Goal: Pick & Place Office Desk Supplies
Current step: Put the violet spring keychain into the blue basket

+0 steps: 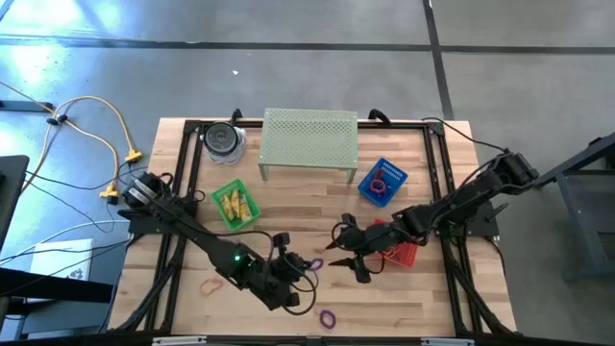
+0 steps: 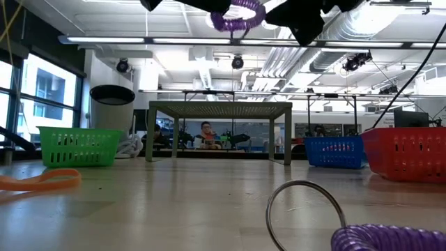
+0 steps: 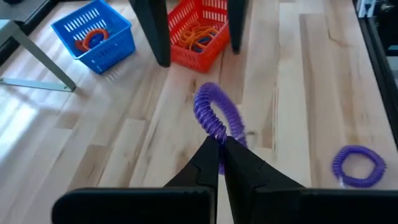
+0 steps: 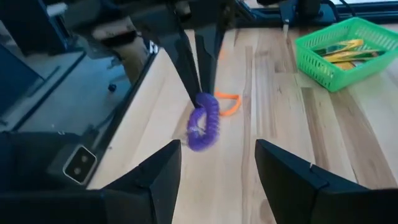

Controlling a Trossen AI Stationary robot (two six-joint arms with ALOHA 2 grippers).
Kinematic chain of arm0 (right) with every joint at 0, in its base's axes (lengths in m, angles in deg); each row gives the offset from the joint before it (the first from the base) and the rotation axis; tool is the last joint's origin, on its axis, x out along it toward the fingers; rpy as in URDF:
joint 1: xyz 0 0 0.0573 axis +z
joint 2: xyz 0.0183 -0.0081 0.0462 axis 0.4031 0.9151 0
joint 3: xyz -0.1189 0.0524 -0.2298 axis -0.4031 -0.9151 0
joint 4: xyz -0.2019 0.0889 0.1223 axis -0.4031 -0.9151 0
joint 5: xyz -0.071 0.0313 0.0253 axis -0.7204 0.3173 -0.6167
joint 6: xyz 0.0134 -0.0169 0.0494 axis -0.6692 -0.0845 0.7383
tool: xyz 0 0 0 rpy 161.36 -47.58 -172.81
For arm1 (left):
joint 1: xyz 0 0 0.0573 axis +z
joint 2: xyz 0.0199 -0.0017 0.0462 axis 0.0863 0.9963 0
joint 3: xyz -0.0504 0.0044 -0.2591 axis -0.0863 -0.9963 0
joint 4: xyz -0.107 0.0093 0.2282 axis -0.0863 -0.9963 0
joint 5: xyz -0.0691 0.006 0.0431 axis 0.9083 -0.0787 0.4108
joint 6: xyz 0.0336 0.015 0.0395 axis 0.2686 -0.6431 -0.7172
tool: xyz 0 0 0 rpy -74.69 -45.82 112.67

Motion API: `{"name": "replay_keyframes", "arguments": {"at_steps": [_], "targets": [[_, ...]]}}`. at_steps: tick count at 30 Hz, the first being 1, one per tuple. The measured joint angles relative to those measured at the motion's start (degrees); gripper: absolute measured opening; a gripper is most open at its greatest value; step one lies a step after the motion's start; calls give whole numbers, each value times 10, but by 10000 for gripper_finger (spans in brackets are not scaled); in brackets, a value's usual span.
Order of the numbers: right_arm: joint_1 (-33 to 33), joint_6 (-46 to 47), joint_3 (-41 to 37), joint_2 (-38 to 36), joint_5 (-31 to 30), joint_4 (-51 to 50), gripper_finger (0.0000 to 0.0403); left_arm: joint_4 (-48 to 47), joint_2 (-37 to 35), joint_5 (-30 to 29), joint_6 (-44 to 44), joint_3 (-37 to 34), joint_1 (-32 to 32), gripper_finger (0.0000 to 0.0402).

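A purple coil band (image 3: 213, 114) hangs in the air over the middle of the table's near half, with my left gripper (image 3: 221, 148) shut on it. In the high view that gripper (image 1: 306, 267) reaches in from the left. My right gripper (image 4: 217, 169) faces it from the right, open. Its fingers stand apart on either side of the band (image 4: 204, 122), short of it and touching nothing. A second purple coil band (image 1: 329, 317) with a metal ring (image 2: 304, 209) lies by the near edge. An orange band (image 1: 209, 284) lies flat at the near left. My left gripper pinches the purple coil band between its two fingertips (image 4: 198, 87), at one spot on the loop's rim (image 3: 219, 134). The fingers slant downward from the table's left. The band hangs from the fingertips, lifted clear of the table.
A green basket (image 1: 235, 205) holding yellow pieces stands at the left. A blue basket (image 1: 381, 183) and a red basket (image 1: 402, 254) stand at the right, the red one under my right arm. The pale green stand (image 1: 309, 144) and a jar (image 1: 224, 140) are at the far edge.
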Motion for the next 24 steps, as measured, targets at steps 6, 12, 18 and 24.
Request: {"name": "replay_keyframes", "arguments": {"at_steps": [6,12,18,24], "targets": [[-3,27,0,0,0,13,193,6,14,-16,-5,0,1,3],[-4,28,0,30,2,34,193,35,26,-24,-49,-1,6,3],[-5,41,0,85,27,99,193,55,26,-25,-62,-1,5,3],[-6,38,0,93,45,104,185,56,26,-25,-62,-1,8,3]]}}
